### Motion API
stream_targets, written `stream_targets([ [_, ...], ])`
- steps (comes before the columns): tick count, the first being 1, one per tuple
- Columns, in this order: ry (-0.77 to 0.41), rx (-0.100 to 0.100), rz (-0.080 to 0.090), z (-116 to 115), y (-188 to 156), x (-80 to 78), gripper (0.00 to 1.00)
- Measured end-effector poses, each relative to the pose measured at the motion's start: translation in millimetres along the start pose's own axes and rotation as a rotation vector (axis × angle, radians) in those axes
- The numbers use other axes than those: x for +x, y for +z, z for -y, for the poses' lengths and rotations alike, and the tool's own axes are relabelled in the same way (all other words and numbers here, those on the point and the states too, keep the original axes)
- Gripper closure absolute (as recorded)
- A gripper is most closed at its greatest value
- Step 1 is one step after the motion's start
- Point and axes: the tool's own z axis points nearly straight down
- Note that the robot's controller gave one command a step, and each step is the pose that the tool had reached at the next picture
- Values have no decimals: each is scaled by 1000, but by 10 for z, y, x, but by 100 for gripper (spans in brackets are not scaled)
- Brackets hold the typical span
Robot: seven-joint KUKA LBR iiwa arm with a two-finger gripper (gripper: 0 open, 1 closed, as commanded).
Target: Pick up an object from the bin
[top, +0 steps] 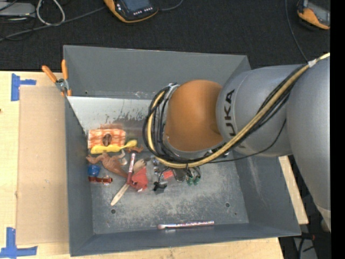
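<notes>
My gripper (160, 181) is low in the middle of the bin, mostly hidden under the arm's orange cover. Just to its left, touching or nearly touching it, lies a small red block-like thing (139, 180). A pale stick with a pink handle (125, 183) lies slanted across the red thing's left side. A small dark green thing (193, 179) sits just right of the gripper. A red piece (168, 174) shows right at the gripper, and I cannot tell whether it is held.
To the left is a heap: an orange-and-white striped packet (107, 137), a yellow banana-shaped thing (113, 146), a brown piece (115, 164), a blue thing (94, 170) and a small red thing (101, 180). A thin pink-and-grey rod (186, 225) lies by the front wall.
</notes>
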Motion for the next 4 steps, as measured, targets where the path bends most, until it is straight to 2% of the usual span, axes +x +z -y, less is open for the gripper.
stream_targets([
  [1,50,0,2,25,-678,70,100],
  [2,32,0,0,-147,-528,103,100],
  [3,-134,2,10,-206,201,57,100],
  [4,-151,0,6,-371,298,21,100],
])
